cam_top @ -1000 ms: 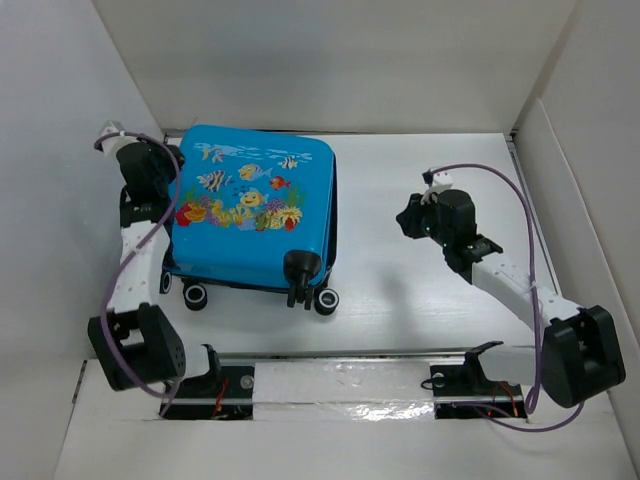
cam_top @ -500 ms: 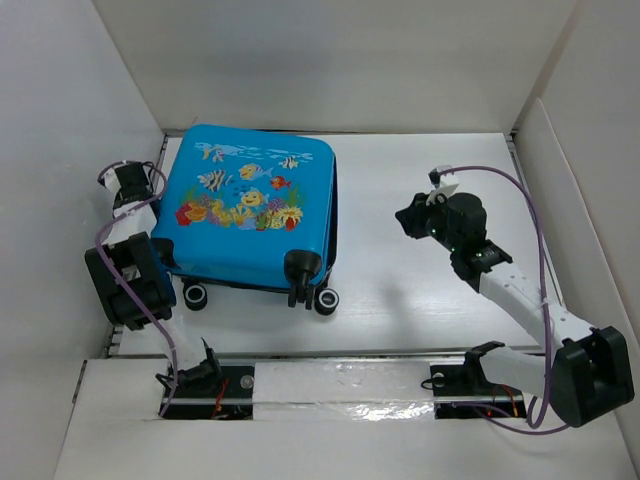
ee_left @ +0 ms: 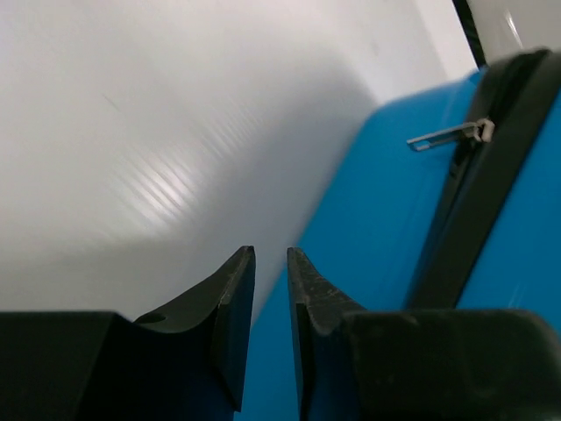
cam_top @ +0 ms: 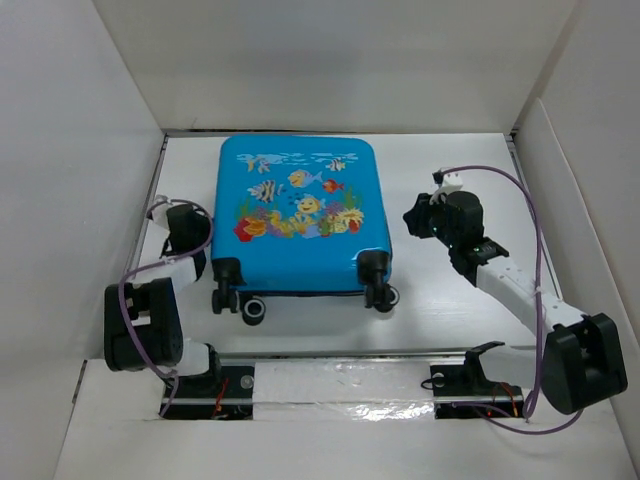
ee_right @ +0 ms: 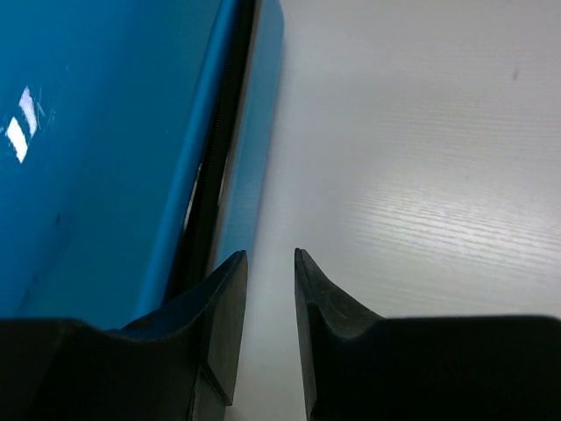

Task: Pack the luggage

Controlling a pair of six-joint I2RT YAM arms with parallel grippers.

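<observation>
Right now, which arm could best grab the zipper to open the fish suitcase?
Probably left. The left tool sits beside the suitcase, with the silver zipper pull just ahead in its wrist view. The right tool faces the zipper seam too, but no pull shows there.

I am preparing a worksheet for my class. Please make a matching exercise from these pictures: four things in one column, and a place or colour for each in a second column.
Column one:
1. suitcase
2. left hand
3. right hand
4. wheels

Column two:
a. beside the suitcase's right side
b. bright blue, with fish on top
c. at the suitcase's near end, toward the arm bases
d. beside the suitcase's left side

Pairs: 1-b, 2-d, 3-a, 4-c.
</observation>
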